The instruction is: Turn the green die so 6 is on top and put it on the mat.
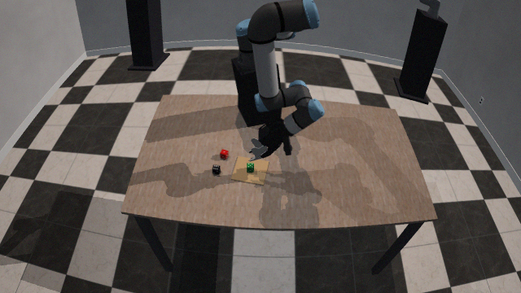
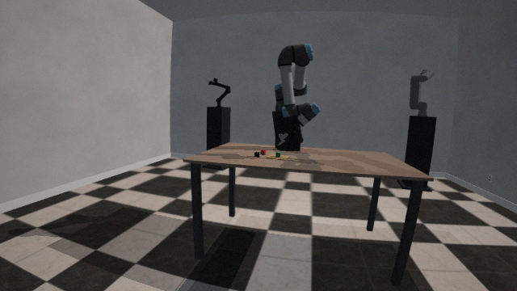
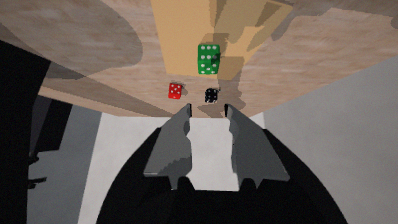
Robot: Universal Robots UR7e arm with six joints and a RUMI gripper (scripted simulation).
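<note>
The green die [image 1: 250, 167] sits flat on the tan mat [image 1: 250, 173], near its middle. It also shows in the wrist view [image 3: 208, 59], where one of its faces has six pips; I cannot tell for sure whether that face is the top one. My gripper [image 1: 257, 154] hangs above the table just behind the mat, tilted and clear of the die. In the wrist view its fingers stand a little apart with nothing between them. The die is also small in the side view [image 2: 278, 154].
A red die [image 1: 224, 154] and a black die [image 1: 216, 169] sit on the bare table left of the mat, both flat. They also show in the wrist view, red die [image 3: 175, 91] and black die [image 3: 212, 94]. Black pedestals stand on the floor behind the table.
</note>
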